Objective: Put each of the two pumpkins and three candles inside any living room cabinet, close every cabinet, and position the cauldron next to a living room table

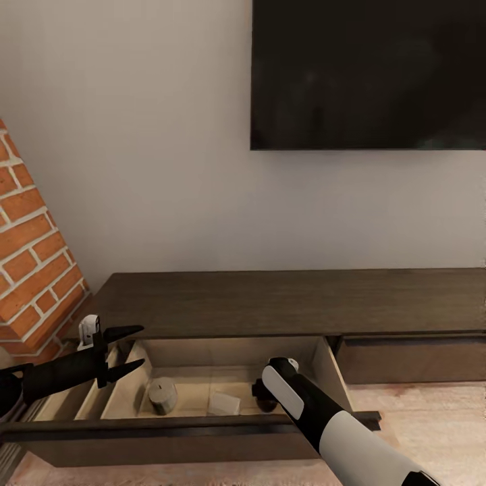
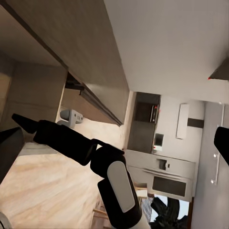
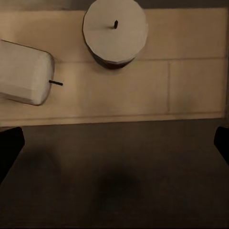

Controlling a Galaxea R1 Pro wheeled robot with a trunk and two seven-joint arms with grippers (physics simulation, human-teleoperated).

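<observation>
The cabinet [image 1: 283,300] stood against the pale wall below a dark television screen [image 1: 368,74], with a brick pillar [image 1: 30,263] at its left end. Its left drawer [image 1: 202,432] was pulled out, showing a pale interior; the right drawer front [image 1: 412,358] sat flush.

Inside the open drawer an upright round candle [image 1: 162,395] stood on the drawer floor, and just beside it a paler candle [image 1: 224,403] lay on its side. In the right wrist view the upright candle [image 3: 115,31] showed its flat top and wick from above, while the lying candle [image 3: 24,71] pointed its wick toward the middle of the drawer floor; the two were near each other but not touching.

The right gripper [image 1: 264,395] hung over the right part of the open drawer, just beside the lying candle. Its fingers [image 3: 9,148] were spread wide, their dark tips at opposite edges of the wrist view, with nothing between them. Both candles lay beyond the fingertips, on the pale floor past the dark drawer front, apart from either finger.

The left gripper [image 1: 125,349] hovered at the drawer's left end, near its divided compartments. Its fingers [image 1: 128,331] were spread apart and empty, well apart from the upright candle.
</observation>
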